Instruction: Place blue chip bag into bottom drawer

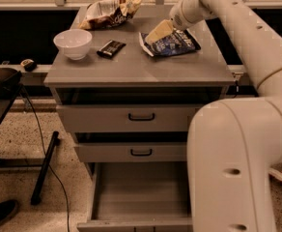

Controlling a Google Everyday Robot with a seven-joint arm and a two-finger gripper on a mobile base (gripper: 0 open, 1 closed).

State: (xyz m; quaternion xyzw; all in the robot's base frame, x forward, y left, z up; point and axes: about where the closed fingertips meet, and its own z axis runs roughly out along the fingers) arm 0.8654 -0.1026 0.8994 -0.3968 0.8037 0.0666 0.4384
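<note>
The blue chip bag (174, 43) lies flat on the cabinet top, right of the middle, dark blue with white lettering. My gripper (158, 32) hangs just over the bag's left rear part, its pale fingers pointing down and to the left, right at the bag's edge. The bottom drawer (140, 197) is pulled out below the two shallower drawers, its plain grey inside bare; my arm hides its right side.
A white bowl (73, 43) and a small black bar wrapper (111, 48) sit on the cabinet top's left half. A brown-and-white chip bag (109, 11) lies at the back. The two upper drawers (141, 116) are partly open. A black stand (1, 88) is at left.
</note>
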